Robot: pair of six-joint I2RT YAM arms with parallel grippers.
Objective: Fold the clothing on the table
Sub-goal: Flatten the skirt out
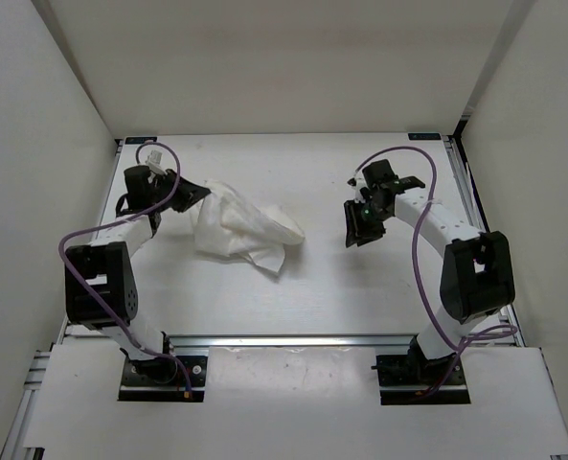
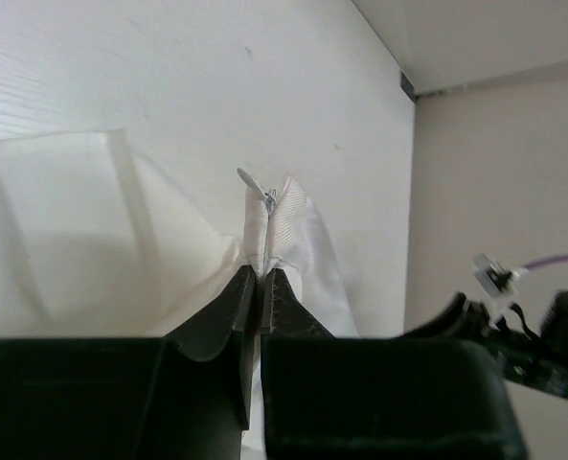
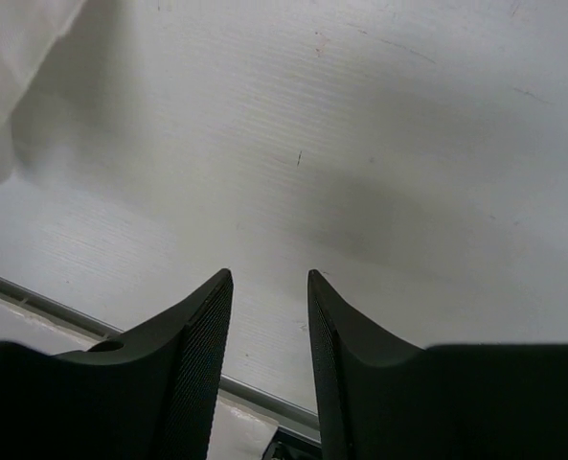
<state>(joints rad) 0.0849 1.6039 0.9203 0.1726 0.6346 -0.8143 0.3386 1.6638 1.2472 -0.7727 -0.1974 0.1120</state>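
- Left gripper (image 1: 195,195) (image 2: 260,280): matte black fingers pressed together on a raised fold of the clothing (image 1: 245,230) (image 2: 73,230), which stands upright between the tips
- Fabric: thin, white and slightly translucent; the left wrist view shows a fine ribbed weave along the pinched edge and soft vertical creases in the sheet behind it
- Shape and place: the clothing lies crumpled in a loose heap on the left-centre of the table (image 1: 360,287) (image 2: 216,77) (image 3: 379,144), with one pointed corner toward the right and its left end lifted to the left gripper
- Work surface: flat and white, finely lined, with a few small dark specks; a silver metal rail (image 1: 303,339) (image 3: 264,395) runs along the near edge
- Surroundings: plain white walls (image 1: 264,57) close off three sides, and purple cables (image 1: 422,259) loop along both arms
- Right gripper (image 1: 357,235) (image 3: 269,280): over the right half of the table, well apart from the clothing, which shows only at the upper left corner (image 3: 15,57) of the right wrist view
- Right gripper, state: black fingers with textured inner faces stand moderately parted, with bare table seen through the gap and nothing between them
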